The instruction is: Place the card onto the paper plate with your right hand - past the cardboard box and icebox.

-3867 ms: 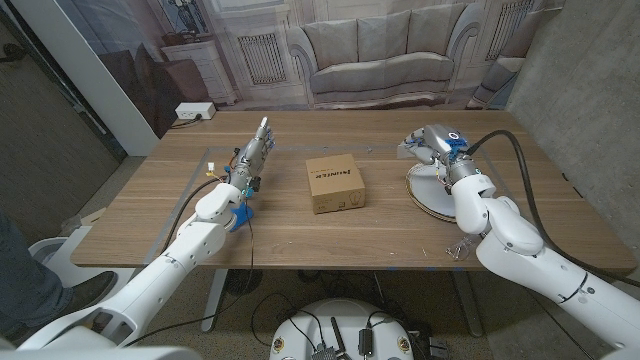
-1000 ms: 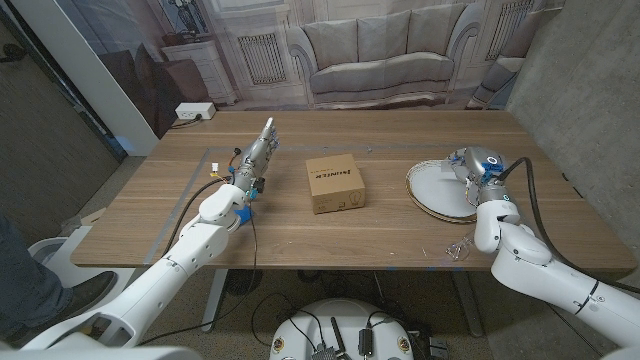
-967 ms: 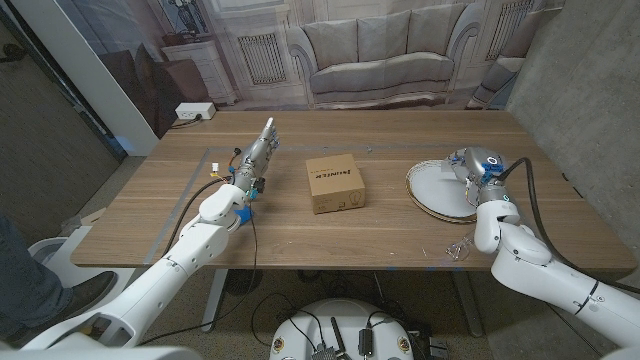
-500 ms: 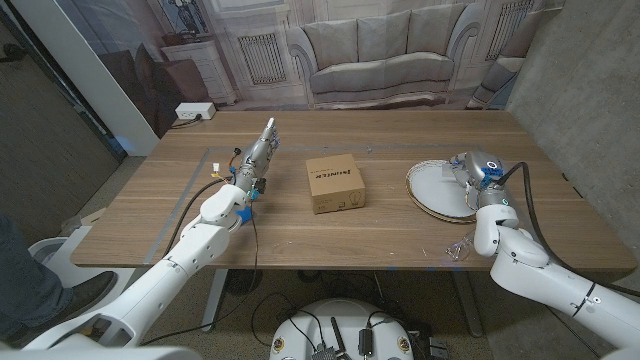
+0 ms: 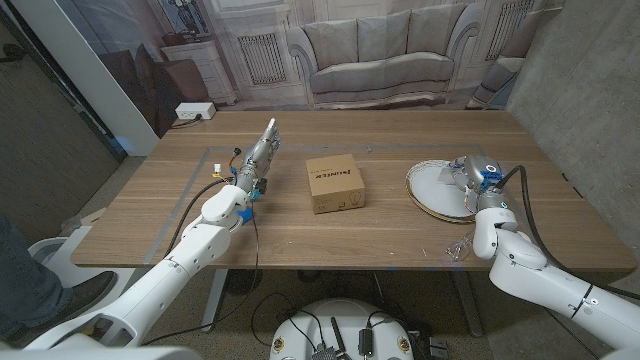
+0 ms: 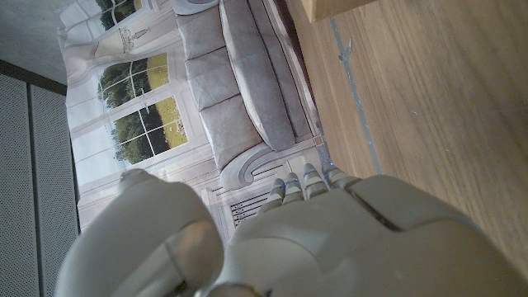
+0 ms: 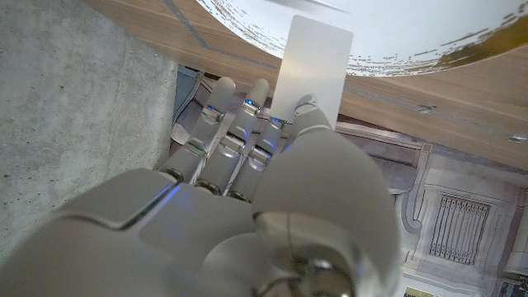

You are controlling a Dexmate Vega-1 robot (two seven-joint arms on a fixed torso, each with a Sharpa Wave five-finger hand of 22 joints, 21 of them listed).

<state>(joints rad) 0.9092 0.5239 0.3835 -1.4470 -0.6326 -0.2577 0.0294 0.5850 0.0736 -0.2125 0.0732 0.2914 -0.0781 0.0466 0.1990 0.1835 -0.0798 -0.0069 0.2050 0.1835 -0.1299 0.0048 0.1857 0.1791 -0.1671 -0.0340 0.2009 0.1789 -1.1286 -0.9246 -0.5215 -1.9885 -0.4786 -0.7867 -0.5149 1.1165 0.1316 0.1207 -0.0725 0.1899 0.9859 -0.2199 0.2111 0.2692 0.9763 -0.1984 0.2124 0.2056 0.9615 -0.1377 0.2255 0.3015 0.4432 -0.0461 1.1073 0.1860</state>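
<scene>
Over the round white paper plate (image 5: 437,188) w/ gold-speckled rim, right robot hand (image 5: 470,176) pinches the plain white rectangular card (image 7: 308,68), past the brown cardboard box (image 5: 333,183), just the drop left imo.

Lab with printed living-room backdrop (image 5: 350,50)

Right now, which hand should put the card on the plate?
The right hand. It already pinches the card at the plate's edge, while the left hand is beyond the box.
</scene>
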